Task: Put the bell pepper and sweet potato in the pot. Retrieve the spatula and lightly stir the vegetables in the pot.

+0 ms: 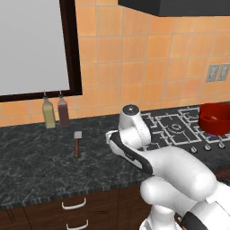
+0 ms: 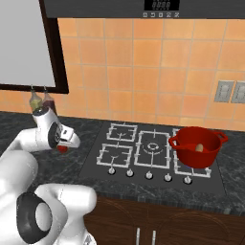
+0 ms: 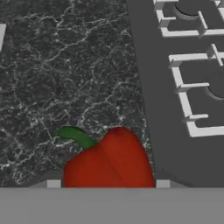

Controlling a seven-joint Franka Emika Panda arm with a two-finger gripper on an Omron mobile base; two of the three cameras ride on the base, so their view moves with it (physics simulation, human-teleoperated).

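The glossy red bell pepper (image 3: 109, 162) with its green stem fills the gap between my gripper's (image 3: 108, 183) two fingertips, and the gripper is shut on it. This happens over the dark counter just left of the stove, where a bit of the bell pepper (image 2: 62, 149) peeks out under the hand (image 2: 64, 141). Whether it still touches the counter I cannot tell. The red pot (image 2: 191, 158) stands on the stove's front right burner with the pale sweet potato (image 2: 199, 148) inside. The spatula (image 1: 77, 143) lies on the counter to the left, blade pointing toward the wall.
Two bottles (image 1: 48, 113) (image 1: 63, 111) stand against the tiled wall under the window. The stove grates (image 2: 143, 148) and a row of knobs (image 2: 149, 175) lie between the hand and the pot. A range hood hangs above.
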